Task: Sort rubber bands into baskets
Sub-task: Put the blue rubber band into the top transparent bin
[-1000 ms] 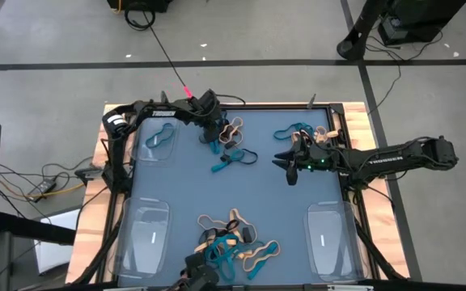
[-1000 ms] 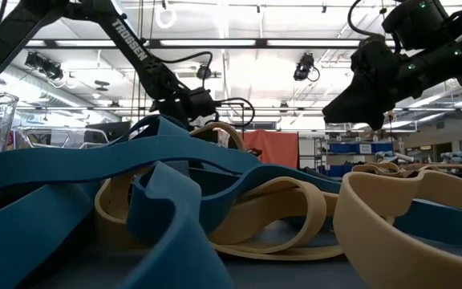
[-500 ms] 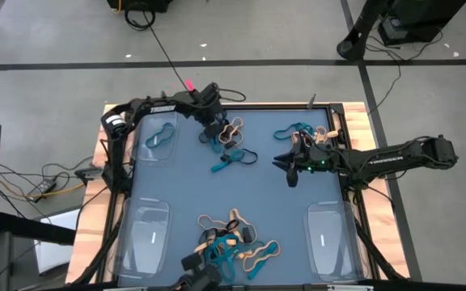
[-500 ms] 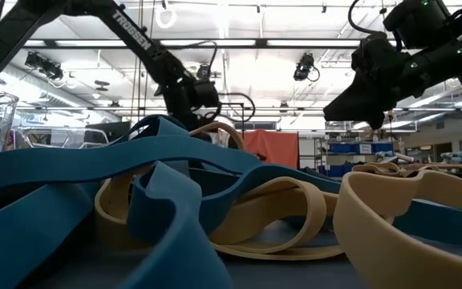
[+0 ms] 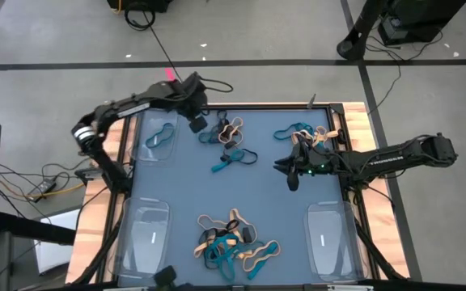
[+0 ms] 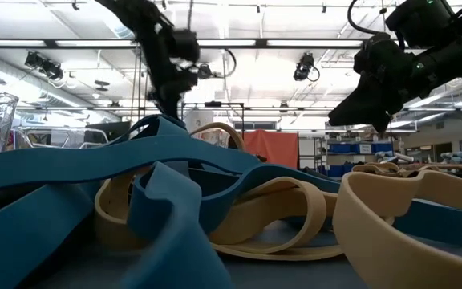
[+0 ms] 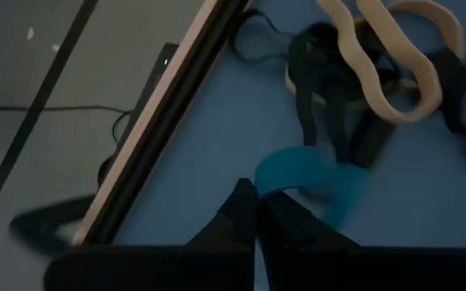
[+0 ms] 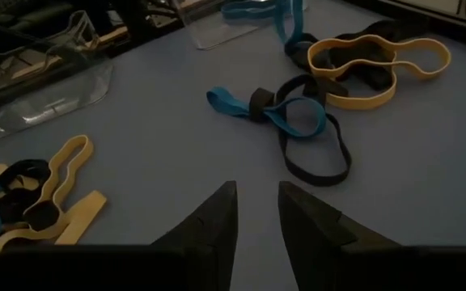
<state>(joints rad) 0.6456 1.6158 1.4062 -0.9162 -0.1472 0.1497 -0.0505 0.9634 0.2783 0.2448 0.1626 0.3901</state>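
**Sorting barely begun: 1 band lifted, most left on the mat**

High view: 3 clear rectangular plastic baskets are seen at corners of the blue mat. The far-left basket (image 5: 159, 139) holds a teal loop; the near-left basket (image 5: 148, 235) and near-right basket (image 5: 324, 235) look empty of bands, and the far-right corner has no basket. Thin teal, black and tan rubber bands remain in heaps: a far-centre cluster (image 5: 231, 144), a far-right cluster (image 5: 302, 133) and a near-centre heap (image 5: 231, 245). Most of the job is judged undone. The left gripper (image 5: 195, 123) is reached in from the far-left corner, raised between basket and far-centre cluster. The right gripper (image 5: 291, 171) is stretched in from the right side over bare mat.

Low view: the foreground is filled by teal and tan bands; both arms hang above.

Left wrist view: the fingers are pressed together, and a teal band (image 7: 314, 178) is pinched and trailing from their tips.

Right wrist view: the fingers (image 8: 217, 217) are parted, with nothing between them, aimed toward a teal-and-black tangle (image 8: 285, 117).
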